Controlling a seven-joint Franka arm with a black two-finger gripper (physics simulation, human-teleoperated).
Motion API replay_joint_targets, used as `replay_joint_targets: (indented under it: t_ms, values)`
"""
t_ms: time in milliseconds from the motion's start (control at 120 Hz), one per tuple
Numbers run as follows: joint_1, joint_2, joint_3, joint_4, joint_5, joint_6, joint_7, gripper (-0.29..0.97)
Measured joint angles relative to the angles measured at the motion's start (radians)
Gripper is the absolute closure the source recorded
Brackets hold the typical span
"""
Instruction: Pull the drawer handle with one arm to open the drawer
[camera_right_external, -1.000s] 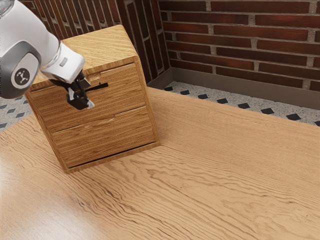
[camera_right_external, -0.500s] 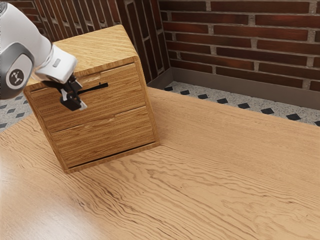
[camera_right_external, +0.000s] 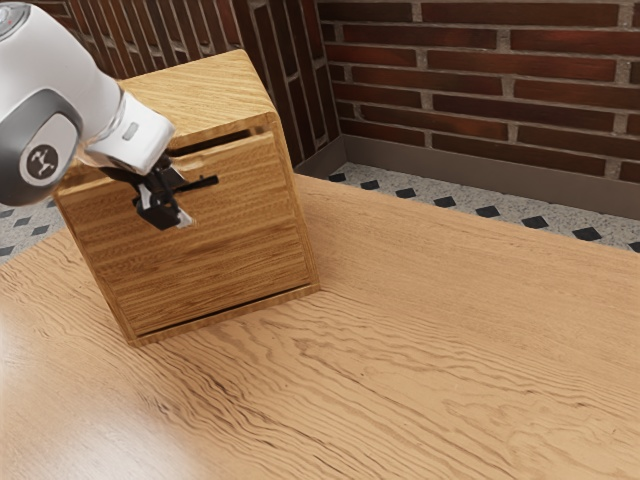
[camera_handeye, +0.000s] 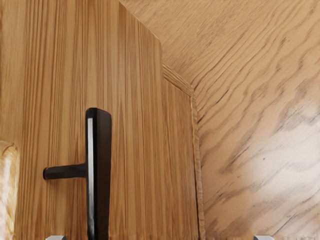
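A wooden cabinet (camera_right_external: 215, 85) stands at the table's back left. Its upper drawer front (camera_right_external: 230, 215) stands out a little from the cabinet body, with a dark gap (camera_right_external: 212, 140) open behind its top edge. The black bar handle (camera_right_external: 195, 184) (camera_handeye: 98, 170) sits on that front on a short post. My gripper (camera_right_external: 165, 207) is at the handle's end toward the exterior view's left. In the wrist view the handle runs between my two fingertips (camera_handeye: 55, 237), which stand far apart, so the gripper is open. The drawer front overhangs the lower panel (camera_handeye: 177, 150).
The wooden table (camera_right_external: 420, 340) stretches wide toward the exterior view's right and front. A brick wall (camera_right_external: 480, 70) and a tiled floor strip (camera_right_external: 480, 205) lie behind the table. My white arm (camera_right_external: 60, 100) covers the cabinet's upper left corner.
The upper drawer has slid out toward the front, and a dark gap now shows behind its top edge. My hand went left along the handle, then came back right and outward with it.
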Motion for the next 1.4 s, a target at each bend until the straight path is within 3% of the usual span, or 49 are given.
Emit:
replay_joint_targets:
  t_ms: [158, 225, 350, 750, 1400]
  values:
    - [-0.009, -0.075, -0.011, -0.069, 0.002, -0.024, -0.003, 0.2]
    - [-0.01, -0.085, -0.017, -0.082, 0.002, -0.026, -0.006, 0.1]
    - [-0.016, -0.097, -0.018, -0.085, 0.004, -0.025, -0.009, 0.2]
    - [-0.025, -0.103, -0.045, -0.127, 0.01, -0.021, -0.022, 0.16]
    - [-0.122, -0.272, -0.049, -0.264, 0.023, -0.01, -0.045, 0.25]
